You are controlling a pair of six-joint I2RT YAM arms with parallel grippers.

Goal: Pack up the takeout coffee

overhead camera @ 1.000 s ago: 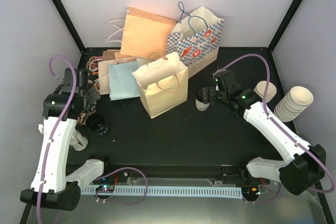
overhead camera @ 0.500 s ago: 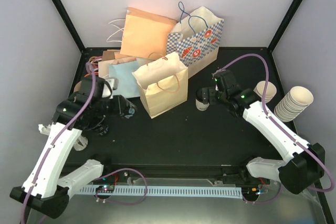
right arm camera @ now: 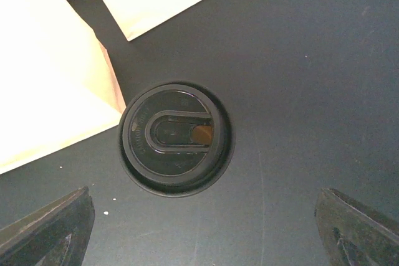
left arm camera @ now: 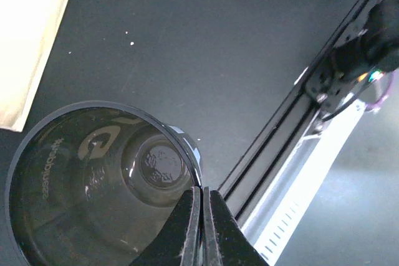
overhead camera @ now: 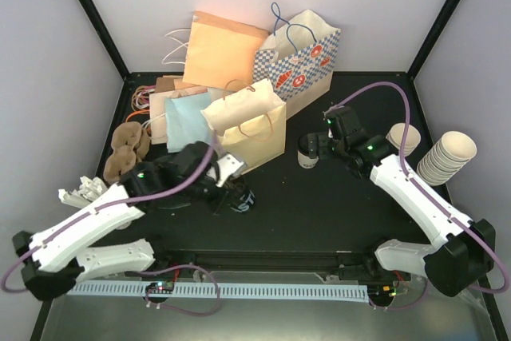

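Right-arm pincer: fingers spread wide and holding nothing. In the right wrist view each finger sits in a lower corner of the frame, clear of the takeout coffee, whose black lid fills the centre between and ahead of them.

Left-arm pincer: fingers pressed together on the rim of a dark cup. In the left wrist view the two fingertips meet on the cup wall, one on each side of the rim, and the inside of the dark cup is visible with reversed lettering showing through it. The overhead view shows this cup tilted, with its printed side facing up. It hangs above the table.

Location of the takeout coffee: upright on the table, right of centre, near the right edge of the cream paper bag but apart from it. It is just left of the right-arm pincer and well apart from the left-arm pincer.

Other items: a checked bag and an orange bag stand at the rear. A light blue bag lies left of the cream bag. Stacked lidless cups sit at the right edge.
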